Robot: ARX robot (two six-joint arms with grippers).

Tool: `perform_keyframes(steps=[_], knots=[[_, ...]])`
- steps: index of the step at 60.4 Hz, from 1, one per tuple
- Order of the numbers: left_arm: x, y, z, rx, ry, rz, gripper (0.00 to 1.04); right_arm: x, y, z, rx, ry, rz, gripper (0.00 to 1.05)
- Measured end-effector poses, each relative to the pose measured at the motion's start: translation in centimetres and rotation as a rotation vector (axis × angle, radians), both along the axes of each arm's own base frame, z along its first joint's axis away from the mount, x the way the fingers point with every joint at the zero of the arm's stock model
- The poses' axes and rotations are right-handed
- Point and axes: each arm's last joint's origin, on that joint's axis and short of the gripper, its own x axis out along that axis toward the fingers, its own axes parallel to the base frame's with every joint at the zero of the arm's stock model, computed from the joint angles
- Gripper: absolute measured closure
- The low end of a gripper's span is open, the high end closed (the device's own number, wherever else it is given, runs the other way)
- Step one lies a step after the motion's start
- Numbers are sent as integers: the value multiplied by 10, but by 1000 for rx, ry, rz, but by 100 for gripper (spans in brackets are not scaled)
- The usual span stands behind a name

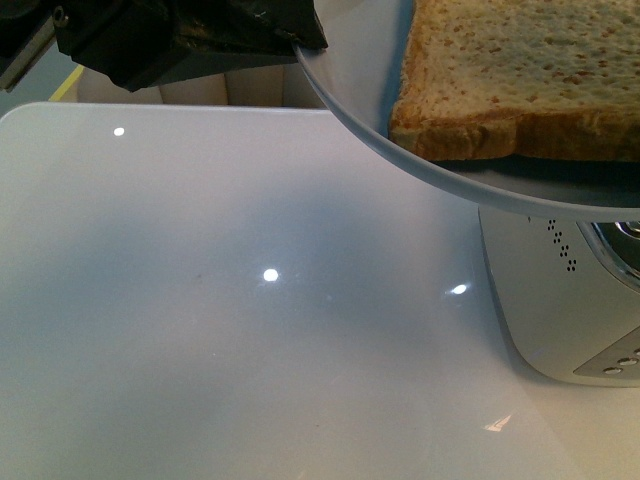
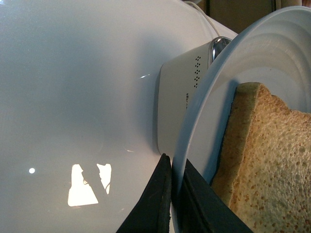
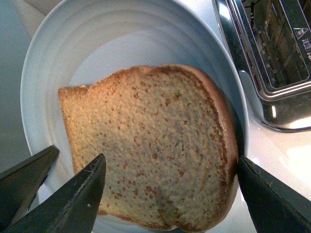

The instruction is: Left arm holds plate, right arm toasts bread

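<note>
The bread (image 3: 150,145) lies flat in the plate (image 3: 121,43), a little off centre toward the rim, with its crust nearly at the edge on the side nearest the toaster (image 3: 272,58). The plate is lifted clear of the bench (image 1: 200,300) and overhangs the toaster's near end. This seems meant to bring the slice within easy reach of the slots.

The left tool (image 2: 176,170) is clenched on the plate's rim, one finger under it and one over, and so carries plate and slice together. The pinch is at the edge only, so I judge the hold could tip if pressed from above.

The right tool (image 3: 171,159) hangs over the slice with its jaws spread wide, one at each side of the bread. It grips nothing, and I cannot tell whether either jaw touches the crust.

The toaster's slots (image 3: 277,43) look open and empty. The raised rim stands in the way of a low sideways grasp. The bread lying flat also leaves little for the jaws to bite on, so lifting an edge looks like the hard part.
</note>
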Motion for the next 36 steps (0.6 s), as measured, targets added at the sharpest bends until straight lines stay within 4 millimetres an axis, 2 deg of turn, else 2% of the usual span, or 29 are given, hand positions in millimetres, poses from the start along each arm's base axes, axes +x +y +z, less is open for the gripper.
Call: perform_keyframes(steps=[7,12,20,36], knots=[[0,0,0,0,0,0,102,-1,1,-2,-5,11,4,30],[0,0,0,0,0,0,102,0,1,-3,-9,17,5,35],[0,0,0,0,0,0,102,2,3,-7,-19,35,6,61],[0,0,0,2,-1,3,102,3,4,-17,-40,70,8,97]])
